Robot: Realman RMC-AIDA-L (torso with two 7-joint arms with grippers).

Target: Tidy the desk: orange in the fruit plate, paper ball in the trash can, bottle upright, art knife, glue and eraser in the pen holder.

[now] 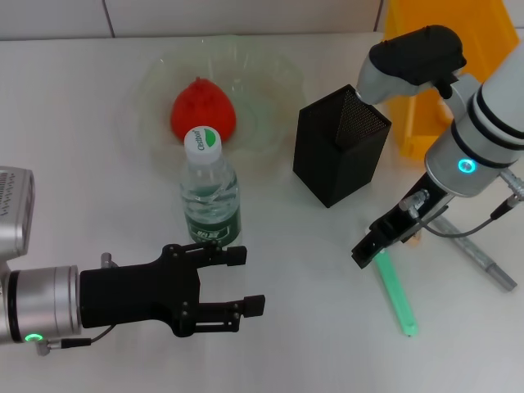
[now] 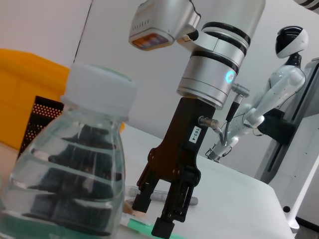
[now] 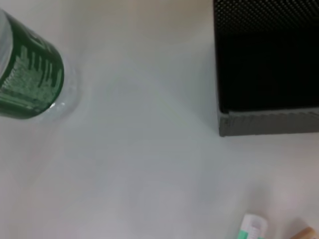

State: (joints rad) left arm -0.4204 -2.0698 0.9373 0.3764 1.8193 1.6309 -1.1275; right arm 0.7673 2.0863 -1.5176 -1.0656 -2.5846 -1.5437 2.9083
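The bottle (image 1: 210, 196) stands upright in front of the fruit plate (image 1: 160, 78), and the orange (image 1: 203, 110) lies in that plate. My left gripper (image 1: 246, 281) is open, just in front of the bottle and apart from it; the bottle fills the left part of the left wrist view (image 2: 75, 174). My right gripper (image 1: 370, 243) is open, low over the far end of a long green stick (image 1: 396, 296), right of the pen holder (image 1: 340, 143). A grey pen-shaped tool (image 1: 483, 255) lies further right. A small tan bit (image 3: 305, 233) shows beside the green stick (image 3: 251, 228). The paper ball is out of view.
The yellow trash can (image 1: 446, 65) stands at the back right behind the pen holder. The right arm's cable (image 1: 467, 232) hangs over the grey tool. A white humanoid robot (image 2: 279, 99) stands beyond the table.
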